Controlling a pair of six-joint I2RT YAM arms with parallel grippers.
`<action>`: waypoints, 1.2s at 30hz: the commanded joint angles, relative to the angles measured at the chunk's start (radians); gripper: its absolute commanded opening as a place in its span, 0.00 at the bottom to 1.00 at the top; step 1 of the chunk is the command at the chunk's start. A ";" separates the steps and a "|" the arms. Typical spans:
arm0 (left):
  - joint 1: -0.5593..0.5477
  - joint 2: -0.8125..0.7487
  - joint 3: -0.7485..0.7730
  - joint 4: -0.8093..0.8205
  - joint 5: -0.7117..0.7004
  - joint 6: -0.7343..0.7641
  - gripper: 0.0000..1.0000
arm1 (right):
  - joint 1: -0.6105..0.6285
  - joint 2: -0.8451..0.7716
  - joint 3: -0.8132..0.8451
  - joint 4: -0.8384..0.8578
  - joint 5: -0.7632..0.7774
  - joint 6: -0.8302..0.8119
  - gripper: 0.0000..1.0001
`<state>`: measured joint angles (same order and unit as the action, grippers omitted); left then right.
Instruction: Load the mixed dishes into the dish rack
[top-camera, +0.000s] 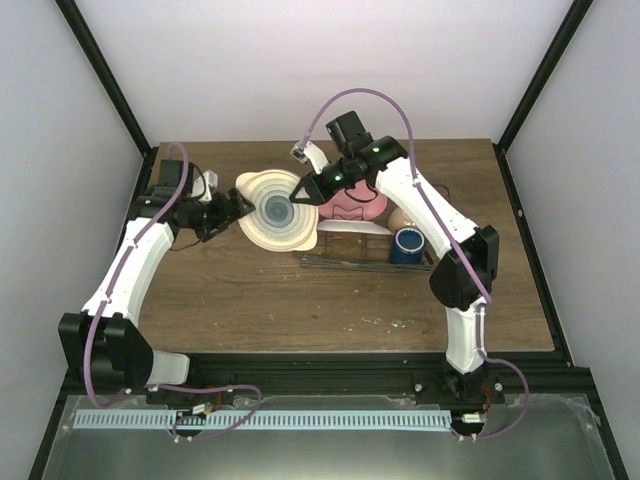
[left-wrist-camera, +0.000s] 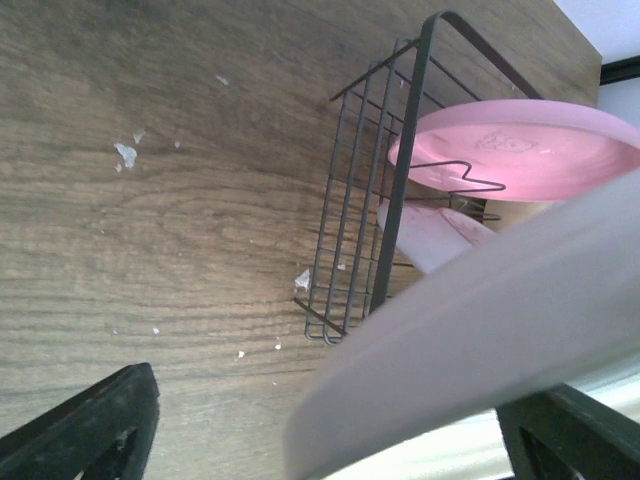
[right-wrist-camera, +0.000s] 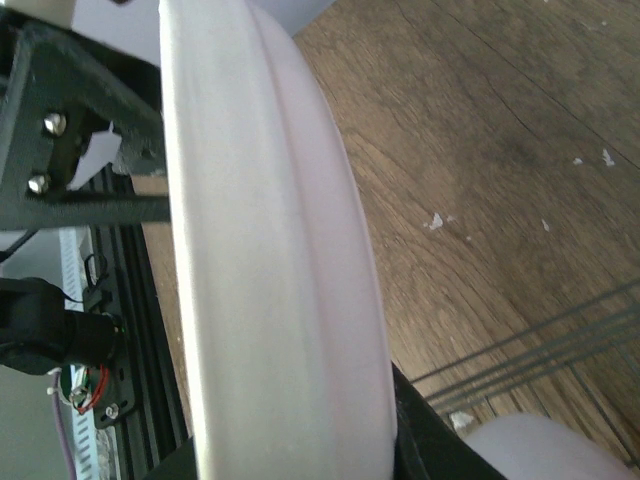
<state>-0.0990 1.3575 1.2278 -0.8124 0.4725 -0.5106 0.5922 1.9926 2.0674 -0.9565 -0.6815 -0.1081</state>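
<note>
the left gripper (top-camera: 236, 208) sits at the left rim of the pale blue-ringed plate (top-camera: 272, 228), its fingers (left-wrist-camera: 95, 432) wide apart. the right gripper (top-camera: 298, 194) pinches the plate's right side and holds it tilted, just by the left end of the dish rack (top-camera: 345, 262). a pink plate (top-camera: 356, 208) stands in the rack. a dark blue mug (top-camera: 405, 244) sits further right in it.

Counter (top-camera: 250, 300): brown wood grain, matt, with pale flecks and scuffs. Rack (left-wrist-camera: 397, 195): thin dark metal wire, dull sheen. Pink plate (left-wrist-camera: 540, 150): smooth, soft gloss. Pale plate (top-camera: 275, 210): smooth glazed face with blue rings, satin rim. Mug (top-camera: 406, 243): dark blue, glossy. Arm shells (top-camera: 130, 265): smooth white plastic, with matt black joints.
</note>
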 joint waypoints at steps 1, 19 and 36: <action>0.051 0.020 0.048 -0.017 -0.034 0.050 0.98 | 0.046 -0.127 0.054 -0.080 0.023 -0.067 0.01; 0.084 0.022 0.030 -0.041 -0.001 0.108 1.00 | 0.190 -0.455 -0.221 -0.164 0.365 -0.119 0.01; 0.084 0.031 0.006 -0.060 -0.038 0.143 1.00 | 0.344 -0.530 -0.365 -0.239 0.757 -0.139 0.01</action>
<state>-0.0124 1.3918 1.2438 -0.9058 0.4782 -0.3668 0.9176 1.5196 1.6836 -1.1976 0.0010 -0.2264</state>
